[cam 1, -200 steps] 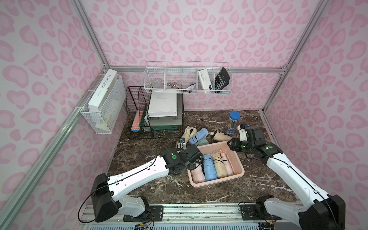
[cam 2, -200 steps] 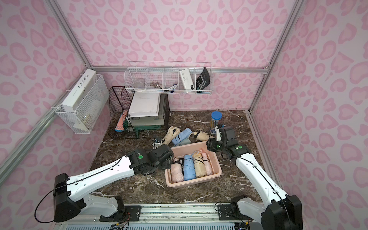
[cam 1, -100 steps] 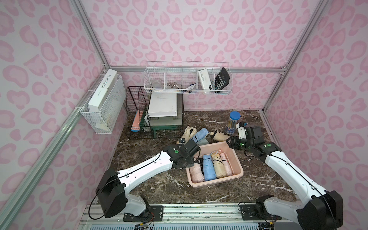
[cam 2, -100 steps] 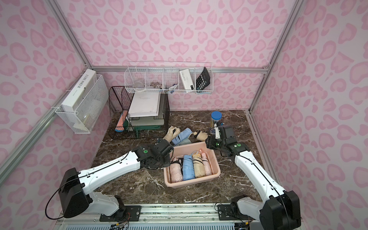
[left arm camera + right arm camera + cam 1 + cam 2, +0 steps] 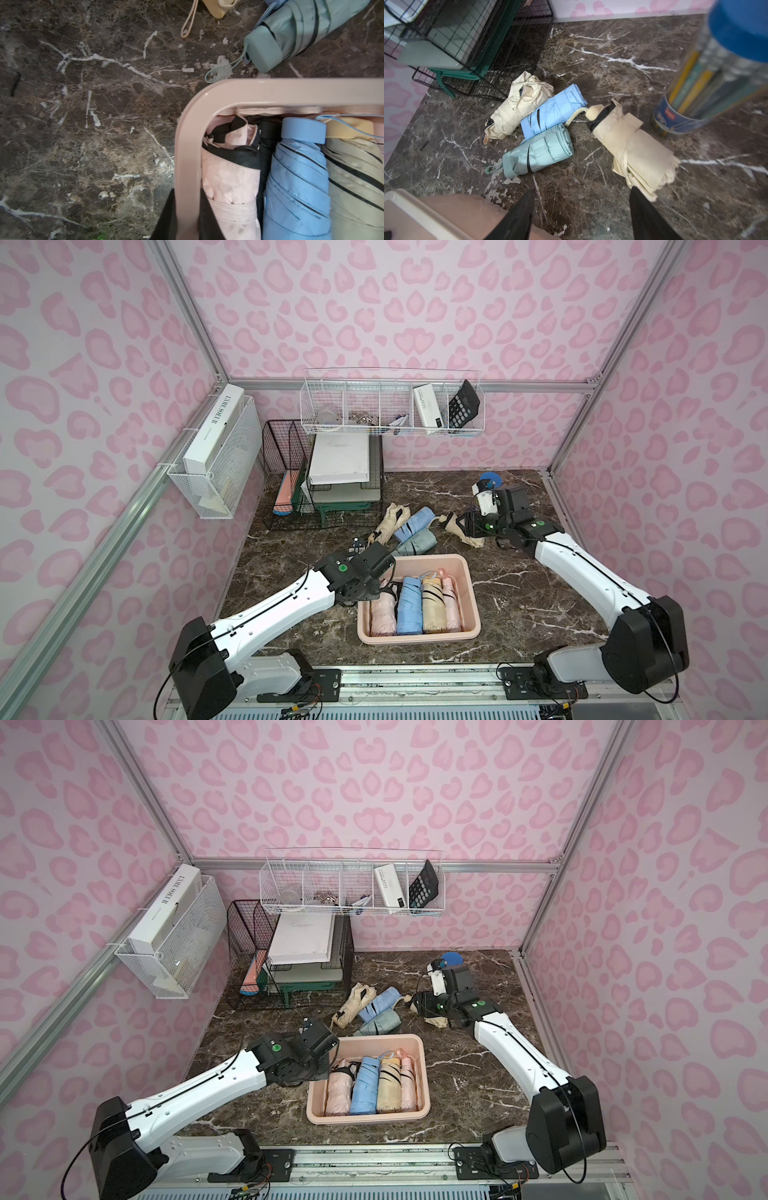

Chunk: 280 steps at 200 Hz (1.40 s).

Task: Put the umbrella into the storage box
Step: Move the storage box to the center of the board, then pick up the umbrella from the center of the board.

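The pale pink storage box (image 5: 432, 560) (image 5: 378, 1040) sits at the front middle of the marble table and holds several folded umbrellas side by side. My left gripper (image 5: 188, 207) (image 5: 380, 589) is shut on the box's left wall (image 5: 187, 145), one finger inside and one outside. A cream umbrella (image 5: 633, 149) (image 5: 473, 540) lies loose at the back right. My right gripper (image 5: 582, 190) (image 5: 463, 526) hovers open just over it, holding nothing. A cream (image 5: 388, 522), a blue (image 5: 411, 522) and a green umbrella (image 5: 417, 543) lie together behind the box.
A clear pen jar with a blue lid (image 5: 490, 481) stands right behind the right gripper. A black wire file rack (image 5: 291, 472) with papers fills the back left. White wire baskets (image 5: 390, 406) hang on the back and left walls.
My left gripper has shut on the box's left wall, and the box has slid a little toward the front left. My right gripper has opened slightly by the cream umbrella.
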Available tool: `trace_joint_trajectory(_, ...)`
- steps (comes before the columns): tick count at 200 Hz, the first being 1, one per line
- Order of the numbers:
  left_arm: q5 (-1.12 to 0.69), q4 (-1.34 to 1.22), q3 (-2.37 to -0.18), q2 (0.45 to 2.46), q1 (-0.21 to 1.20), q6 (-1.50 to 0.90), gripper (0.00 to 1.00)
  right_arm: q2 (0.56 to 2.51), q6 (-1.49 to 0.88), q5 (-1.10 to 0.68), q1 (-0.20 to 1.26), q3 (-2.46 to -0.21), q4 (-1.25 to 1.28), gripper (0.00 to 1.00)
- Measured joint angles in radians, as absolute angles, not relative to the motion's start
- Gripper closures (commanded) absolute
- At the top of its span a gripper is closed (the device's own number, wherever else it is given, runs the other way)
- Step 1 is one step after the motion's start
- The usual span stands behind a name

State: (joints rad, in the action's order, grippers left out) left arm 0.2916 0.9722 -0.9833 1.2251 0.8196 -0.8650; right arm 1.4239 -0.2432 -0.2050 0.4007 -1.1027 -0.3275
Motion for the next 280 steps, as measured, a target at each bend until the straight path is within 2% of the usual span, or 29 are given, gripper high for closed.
trace_joint_trajectory(61, 0.324, 1.027, -0.896, 1.102, 0.764, -0.913, 0.96, 1.625, 0.230, -0.174, 0.430, -1.312, -0.357, 0.30)
trace_joint_trajectory(101, 0.334, 1.028, -0.873, 1.079, 0.754, -0.941, 0.96, 1.804, 0.392, -0.133, 0.428, -1.522, -0.505, 0.27)
trace_joint_trajectory(166, 0.330, 1.028, -0.873, 1.084, 0.746, -0.947, 0.95, 1.965, 0.454, -0.024, 0.431, -1.618, -0.671, 0.24)
trace_joint_trajectory(280, 0.322, 1.044, -0.892, 1.111, 0.738, -0.945, 0.95, 2.134, 0.476, 0.096, 0.434, -1.681, -0.706, 0.24)
